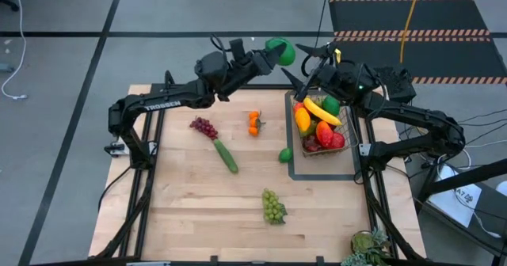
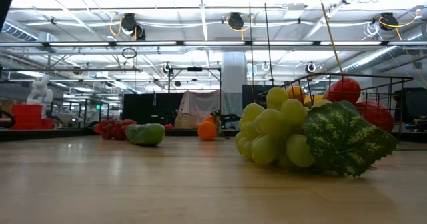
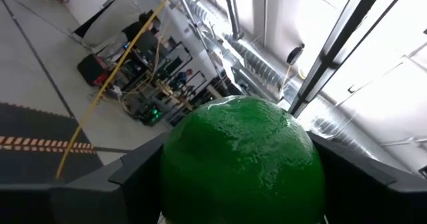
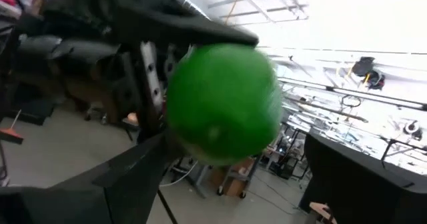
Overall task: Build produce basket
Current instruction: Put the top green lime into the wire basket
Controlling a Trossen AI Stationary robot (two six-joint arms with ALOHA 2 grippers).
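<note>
My left gripper (image 1: 275, 55) is shut on a round green fruit (image 1: 282, 51), high over the table's far edge. My right gripper (image 1: 298, 64) is open just to the right of it, its fingers pointing at the fruit (image 4: 223, 101); I cannot tell if they touch. The wire basket (image 1: 342, 149) stands inside a flat dark tray frame (image 1: 291, 131) at the right and holds a banana (image 1: 321, 110), a mango, red fruit and a green fruit. Purple grapes (image 1: 203, 127), a cucumber (image 1: 226, 155), oranges (image 1: 253, 122), a lime (image 1: 285, 154) and green grapes (image 1: 274, 207) lie on the table. My left gripper pinches the round green fruit between its two fingers, one on each opposite side (image 3: 175, 177). The fingers reach from the table's left toward its right. The fruit is lifted clear, well above the table.
A leafy green bunch (image 1: 368, 246) lies at the near right corner. In the low view, the green grapes with their leaf (image 2: 293, 134) are nearest; the cucumber (image 2: 145, 134), an orange (image 2: 207, 129) and the basket (image 2: 383, 91) are behind. The table's middle is bare wood.
</note>
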